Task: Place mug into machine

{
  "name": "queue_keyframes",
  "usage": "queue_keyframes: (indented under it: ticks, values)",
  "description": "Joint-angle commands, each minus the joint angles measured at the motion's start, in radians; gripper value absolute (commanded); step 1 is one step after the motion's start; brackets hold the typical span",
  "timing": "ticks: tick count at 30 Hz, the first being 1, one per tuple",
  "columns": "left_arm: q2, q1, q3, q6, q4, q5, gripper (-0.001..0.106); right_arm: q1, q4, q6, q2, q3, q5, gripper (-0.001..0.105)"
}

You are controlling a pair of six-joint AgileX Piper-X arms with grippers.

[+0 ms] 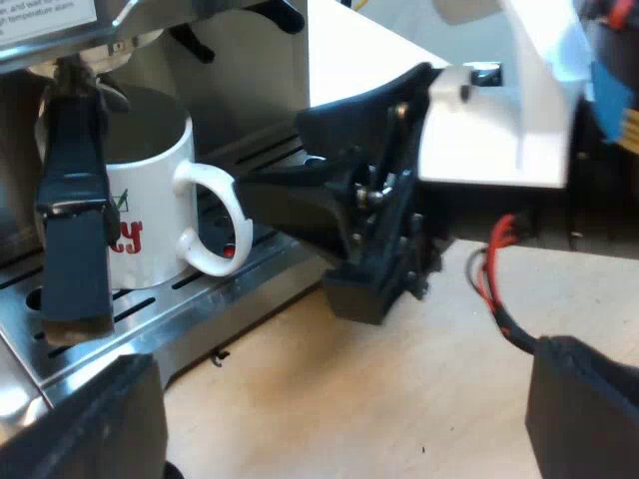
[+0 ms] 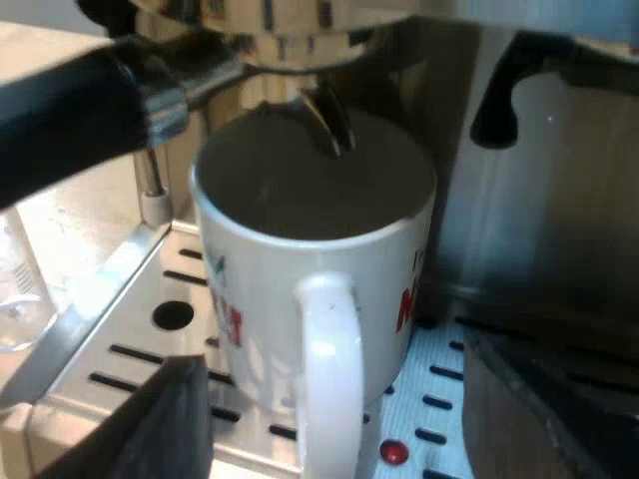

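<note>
With mug (image 2: 300, 259) standing on drip tray (image 2: 130, 349) under the spouts (image 2: 324, 120), ease right gripper (image 2: 339, 399), spread wide around handle (image 2: 334, 339) and holding nothing, straight back without nudging; keep left gripper (image 1: 339, 394), open and empty, apart.

The white mug (image 1: 150, 190) bears red lettering, partly hidden, of which only a closing "y" reads (a small green mark sits just above it). In the right wrist view its red letters curve away, unreadable. A label (image 1: 45, 12) on the espresso machine (image 1: 250, 70) shows "temperature alarm".
</note>
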Motion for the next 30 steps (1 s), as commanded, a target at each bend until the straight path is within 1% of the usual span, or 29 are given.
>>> queue_keyframes:
  ticks: [1, 6, 12, 15, 20, 23, 25, 27, 28, 30]
  values:
    - [-0.007, 0.002, -0.021, -0.003, 0.002, -0.008, 0.085, 0.016, 0.035, 0.001, -0.037, 0.009, 0.012, 0.057]
    - [-0.061, 0.002, -0.041, -0.003, 0.037, -0.012, 0.085, 0.068, 0.104, 0.001, -0.119, 0.042, 0.081, 0.057]
    - [-0.155, 0.002, -0.041, -0.003, 0.129, -0.018, 0.085, 0.109, 0.183, 0.003, -0.244, 0.079, 0.078, 0.057]
    - [-0.205, 0.002, -0.042, -0.003, 0.171, -0.018, 0.085, 0.132, 0.230, 0.003, -0.295, 0.080, 0.078, 0.057]
    - [-0.264, 0.002, -0.042, -0.003, 0.216, -0.018, 0.085, 0.182, 0.279, 0.003, -0.367, 0.080, 0.078, 0.057]
    - [-0.280, 0.002, -0.042, -0.003, 0.222, -0.018, 0.085, 0.212, 0.287, 0.003, -0.396, 0.080, 0.078, 0.056]
    - [-0.280, 0.002, -0.042, -0.003, 0.216, -0.013, 0.085, 0.223, 0.287, -0.002, -0.409, 0.080, 0.078, 0.051]
    - [-0.280, 0.002, -0.042, -0.003, 0.199, -0.012, 0.085, 0.228, 0.287, -0.008, -0.416, 0.080, 0.078, 0.036]
    - [-0.280, 0.002, -0.042, -0.003, 0.194, -0.012, 0.085, 0.228, 0.287, -0.010, -0.417, 0.080, 0.078, 0.033]
    - [-0.280, 0.002, -0.042, -0.006, 0.165, -0.012, 0.085, 0.228, 0.287, -0.014, -0.418, 0.080, 0.078, 0.010]
